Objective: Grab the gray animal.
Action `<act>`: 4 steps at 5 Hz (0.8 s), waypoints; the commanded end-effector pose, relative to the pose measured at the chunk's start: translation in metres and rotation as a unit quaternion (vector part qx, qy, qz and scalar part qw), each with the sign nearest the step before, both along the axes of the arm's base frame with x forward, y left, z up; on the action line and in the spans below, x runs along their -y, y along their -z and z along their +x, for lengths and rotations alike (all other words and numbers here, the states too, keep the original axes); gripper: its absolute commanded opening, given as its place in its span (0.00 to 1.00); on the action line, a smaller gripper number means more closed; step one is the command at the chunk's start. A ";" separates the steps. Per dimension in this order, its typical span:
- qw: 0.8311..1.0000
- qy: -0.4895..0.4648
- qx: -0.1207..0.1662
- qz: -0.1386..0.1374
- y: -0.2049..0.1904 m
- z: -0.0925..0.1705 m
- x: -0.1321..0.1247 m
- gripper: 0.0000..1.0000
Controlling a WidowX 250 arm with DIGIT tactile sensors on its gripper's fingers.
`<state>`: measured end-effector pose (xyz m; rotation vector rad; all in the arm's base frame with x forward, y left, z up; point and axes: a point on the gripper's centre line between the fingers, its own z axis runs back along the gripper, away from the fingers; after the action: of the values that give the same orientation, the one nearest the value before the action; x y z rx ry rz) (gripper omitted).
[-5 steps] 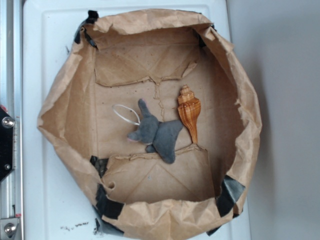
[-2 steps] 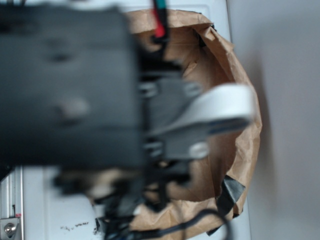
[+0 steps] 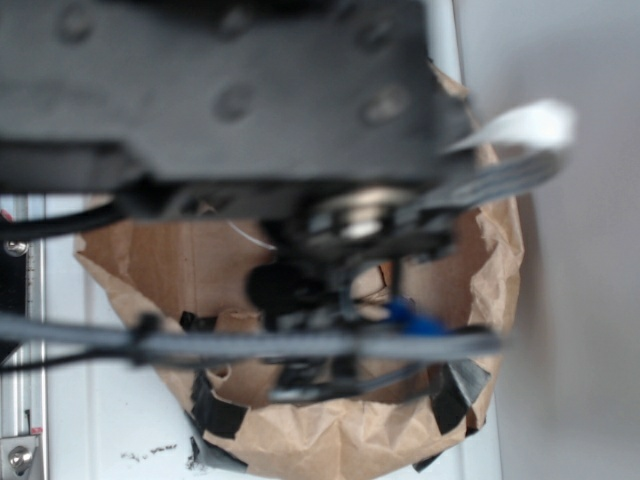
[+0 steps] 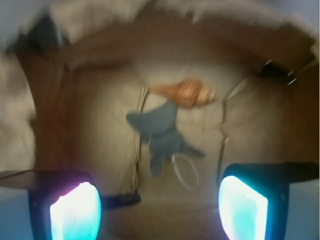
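Observation:
In the wrist view the gray animal (image 4: 162, 132) lies on the floor of the brown paper bag (image 4: 90, 120), its white string loop (image 4: 186, 170) trailing toward me. An orange-brown seashell (image 4: 186, 93) touches its far side. My gripper (image 4: 159, 210) hovers above and short of the toy, open, with nothing between its two glowing fingertips (image 4: 75, 212). In the exterior view the blurred arm (image 3: 220, 100) covers the toy and the shell; only a bit of the string loop (image 3: 250, 236) shows.
The bag's crumpled paper walls (image 3: 495, 270) ring the toy on all sides, held with black tape (image 3: 455, 392). The bag sits on a white surface (image 3: 90, 400). A metal rail (image 3: 20, 440) runs along the left edge.
The arm has swung in over the bag from the left and moved further right and up in the picture, now hiding the toy and shell that were plainly visible a second ago.

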<state>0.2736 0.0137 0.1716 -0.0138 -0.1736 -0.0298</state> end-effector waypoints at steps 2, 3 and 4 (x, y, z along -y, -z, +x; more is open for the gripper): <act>0.999 0.006 0.035 0.003 -0.019 0.002 0.001 1.00; 0.999 0.006 0.035 0.003 -0.019 0.002 0.001 1.00; 0.998 0.003 0.058 -0.023 0.002 0.016 -0.001 1.00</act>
<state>0.2867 0.0083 0.1567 -0.0649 -0.2501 -0.0471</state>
